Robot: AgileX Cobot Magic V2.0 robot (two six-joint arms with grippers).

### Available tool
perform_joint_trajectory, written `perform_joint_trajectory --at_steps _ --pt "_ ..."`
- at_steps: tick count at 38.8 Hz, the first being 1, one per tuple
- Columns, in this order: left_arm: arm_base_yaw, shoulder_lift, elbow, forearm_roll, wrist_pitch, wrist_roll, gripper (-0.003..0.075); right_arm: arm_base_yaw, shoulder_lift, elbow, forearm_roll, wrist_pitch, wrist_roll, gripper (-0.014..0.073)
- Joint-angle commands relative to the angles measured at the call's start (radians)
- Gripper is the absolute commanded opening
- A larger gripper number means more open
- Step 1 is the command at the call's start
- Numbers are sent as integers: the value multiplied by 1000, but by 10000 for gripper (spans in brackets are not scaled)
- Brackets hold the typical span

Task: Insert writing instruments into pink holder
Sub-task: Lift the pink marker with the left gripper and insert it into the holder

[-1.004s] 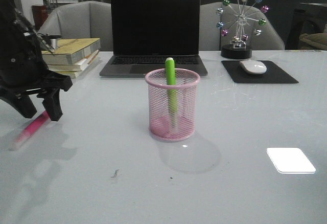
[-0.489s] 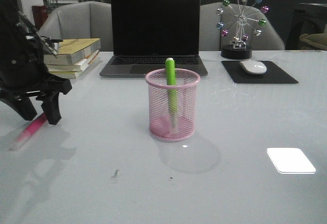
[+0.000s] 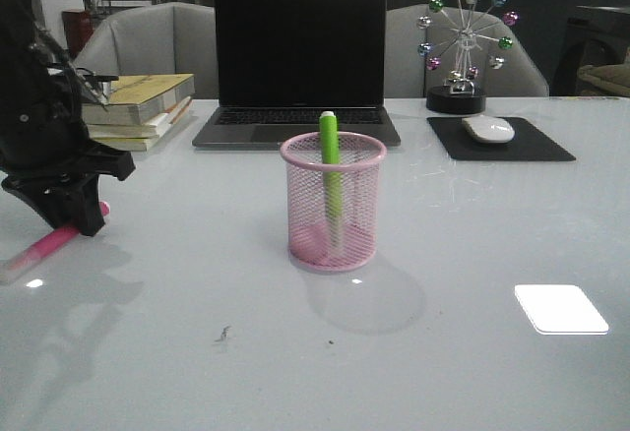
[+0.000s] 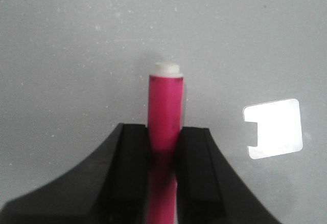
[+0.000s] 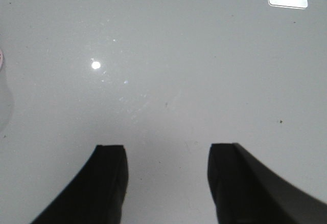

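Note:
The pink mesh holder (image 3: pixel 333 210) stands mid-table with the lime green highlighter (image 3: pixel 329 160) upright inside it, its top above the rim. The pink highlighter (image 3: pixel 44 249) lies low at the far left of the table, its pale cap toward the front edge. My left gripper (image 3: pixel 74 216) is shut on its pink barrel (image 4: pixel 164 111); both black fingers (image 4: pixel 134 152) press the sides, and a white end (image 4: pixel 166 69) sticks out beyond them. My right gripper (image 5: pixel 167 157) is open over bare table; it does not show in the front view.
A laptop (image 3: pixel 298 62) sits behind the holder, stacked books (image 3: pixel 138 106) at the back left, a mouse (image 3: pixel 488 129) on a black pad and a ferris-wheel ornament (image 3: pixel 463 42) at the back right. Light patches (image 3: pixel 559 308) glare on the glossy table.
My left gripper's jaws have closed onto the pink highlighter, which has shifted slightly left with them. The holder and green highlighter have not moved.

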Motion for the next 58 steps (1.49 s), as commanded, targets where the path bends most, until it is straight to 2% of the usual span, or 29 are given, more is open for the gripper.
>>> perform_joint_trajectory --at_steps 1,7,16,25,32,36,50,58 --pt "-16 -27 -14 -62 40 -3 99 -6 -10 -29 7 -60 -8 466" --pt "-41 -95 -59 -68 -35 2 99 -6 -10 -29 7 -60 -8 466" --pt "-113 -261 -70 -68 -260 6 99 -6 -10 -29 7 -60 -8 466" --pt "-225 -361 -70 -110 -434 6 99 -6 -10 -29 7 -60 -8 466" --pt "-324 -383 -44 -132 -627 6 99 -6 -10 -29 7 -60 -8 466" --pt "-381 -387 -3 -146 -743 6 99 -6 -10 -29 7 -60 -8 466" --pt "-555 -375 258 -220 -1297 -8 99 -6 -10 -29 7 -60 -8 466" --pt "-600 -294 340 -214 -1401 -39 101 -6 -10 -29 7 -60 -8 466"
